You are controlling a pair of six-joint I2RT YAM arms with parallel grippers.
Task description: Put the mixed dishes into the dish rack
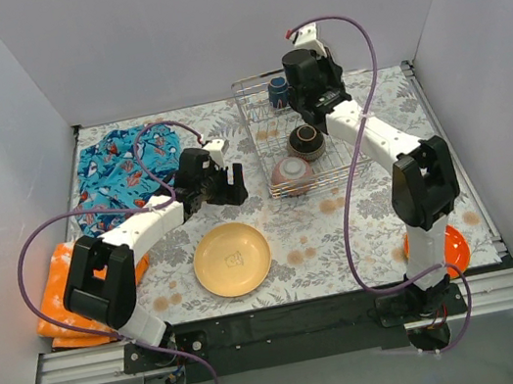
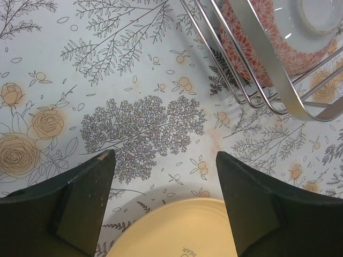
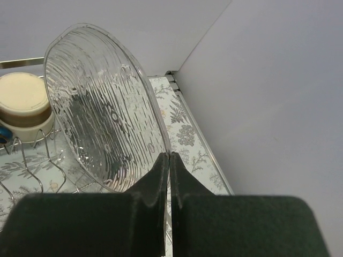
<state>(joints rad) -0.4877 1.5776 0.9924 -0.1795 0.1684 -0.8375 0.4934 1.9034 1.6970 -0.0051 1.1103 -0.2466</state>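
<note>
The right pincer [image 3: 169, 160] is pressed together on the thin rim of a clear glass plate [image 3: 102, 107]. It holds the plate on edge over the far end of the dish rack [image 1: 265, 136], in the upper middle of the top view. That hold looks like the weak spot: only a narrow strip of smooth glass sits between the pads, so the plate could pivot or slide out on the way down and strike the wires. The plate also hangs just beside the beige cup [image 3: 21, 101], at the left of the right wrist view, and a drift that way would likely knock the cup. If the lower rim misses a gap between tines, the plate may tip flat on release.

The rack holds 4 things I can make out:
- the cup
- a dark blue mug [image 1: 280, 98] beside it
- a dark brown bowl [image 1: 306, 140] mid-rack
- a patterned bowl [image 1: 291, 174] at the near end

The left pincer [image 2: 163, 158] is spread and carries nothing, low over the surface [image 1: 379, 210] by the yellow plate [image 1: 233, 259], which lies outside the rack at lower middle. An orange plate [image 1: 453, 247] lies at lower right.
</note>
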